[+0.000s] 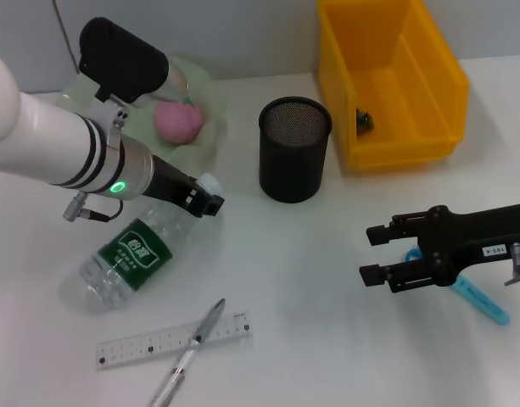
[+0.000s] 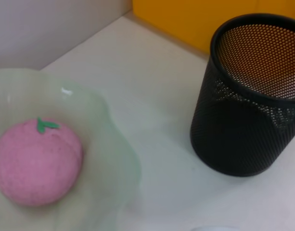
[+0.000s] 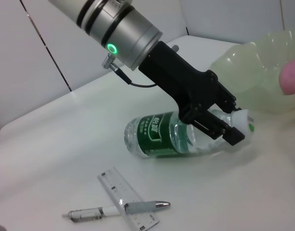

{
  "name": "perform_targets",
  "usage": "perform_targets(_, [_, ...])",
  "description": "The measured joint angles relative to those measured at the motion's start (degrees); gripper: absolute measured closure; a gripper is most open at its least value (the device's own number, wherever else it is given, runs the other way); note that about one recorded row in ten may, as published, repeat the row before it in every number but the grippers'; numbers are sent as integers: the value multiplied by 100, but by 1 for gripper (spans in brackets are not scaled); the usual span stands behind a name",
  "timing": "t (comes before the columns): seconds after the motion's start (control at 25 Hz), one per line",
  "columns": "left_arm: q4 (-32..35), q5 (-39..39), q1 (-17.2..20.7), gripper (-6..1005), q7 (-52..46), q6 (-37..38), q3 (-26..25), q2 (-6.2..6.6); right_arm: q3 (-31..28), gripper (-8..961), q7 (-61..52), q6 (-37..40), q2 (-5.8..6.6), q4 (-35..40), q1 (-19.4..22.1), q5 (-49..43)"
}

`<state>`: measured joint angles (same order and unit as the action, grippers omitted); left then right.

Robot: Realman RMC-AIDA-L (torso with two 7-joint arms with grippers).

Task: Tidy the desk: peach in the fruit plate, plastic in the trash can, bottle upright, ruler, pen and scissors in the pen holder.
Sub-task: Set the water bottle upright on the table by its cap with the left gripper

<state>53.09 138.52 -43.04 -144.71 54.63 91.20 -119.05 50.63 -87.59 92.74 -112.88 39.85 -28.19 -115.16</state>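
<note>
Lying bottle (image 1: 128,259) with its neck between the closed-on left tool (image 1: 210,201) fingers

one desk (image 1: 310,280), white. one fruit plate (image 1: 210,110), upper left of the frame, with one peach (image 1: 176,120). one trash can (image 1: 387,80), upper right, with one plastic wrapper (image 1: 364,119). one pen holder (image 1: 294,148), upper centre. one bottle (image 1: 132,254), lower left. one ruler (image 1: 141,342) and one pen (image 1: 192,349), bottom left. one pair of scissors (image 1: 480,301), lower right. two grippers: left gripper (image 1: 204,202), right gripper (image 1: 374,254).
</note>
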Motion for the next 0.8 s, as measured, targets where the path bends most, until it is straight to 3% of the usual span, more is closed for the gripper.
perform_targets(0.44, [921, -1, 518, 554, -27, 457, -146, 34, 0, 198, 12, 1, 20, -3, 16, 10])
perform_targets(0.8, [1668, 44, 954, 555, 12, 736, -613, 53, 0, 199, 23, -25, 31, -3, 15, 8])
